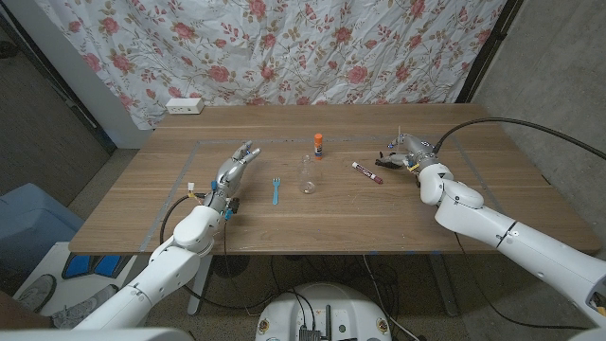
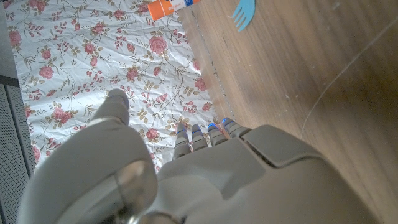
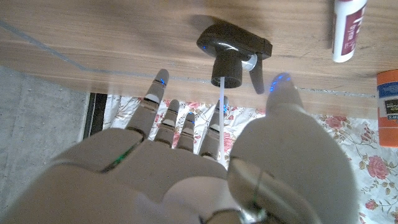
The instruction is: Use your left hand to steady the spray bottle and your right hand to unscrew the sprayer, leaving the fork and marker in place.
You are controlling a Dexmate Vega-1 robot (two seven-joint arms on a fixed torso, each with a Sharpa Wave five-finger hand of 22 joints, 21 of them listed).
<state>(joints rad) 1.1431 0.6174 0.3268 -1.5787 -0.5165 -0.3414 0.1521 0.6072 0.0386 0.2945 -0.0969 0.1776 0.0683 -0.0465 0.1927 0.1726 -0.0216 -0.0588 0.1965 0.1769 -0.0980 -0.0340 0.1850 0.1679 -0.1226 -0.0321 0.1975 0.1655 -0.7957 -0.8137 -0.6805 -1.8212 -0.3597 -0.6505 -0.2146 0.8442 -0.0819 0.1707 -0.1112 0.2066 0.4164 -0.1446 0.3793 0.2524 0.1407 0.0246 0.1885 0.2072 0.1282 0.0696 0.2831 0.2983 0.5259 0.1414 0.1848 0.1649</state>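
The clear spray bottle (image 1: pixel 308 176) stands upright mid-table with no sprayer on its neck. The black sprayer (image 3: pixel 233 52) lies on the wood to the bottle's right, its white tube (image 3: pixel 221 93) sticking out past my right hand's fingers. My right hand (image 1: pixel 413 152) hovers just behind the sprayer (image 1: pixel 388 157) with fingers spread and nothing held. My left hand (image 1: pixel 235 171) is left of the bottle and apart from it, fingers stretched out and empty. The blue fork (image 1: pixel 276 191) lies between that hand and the bottle. A white marker with red ends (image 1: pixel 367 171) lies right of the bottle.
An orange-capped stick (image 1: pixel 319 143) stands upright behind the bottle. A white power strip (image 1: pixel 185 106) sits at the table's far left edge, against the floral curtain (image 1: pixel 284 47). Tape lines (image 1: pixel 189 152) mark a rectangle on the table.
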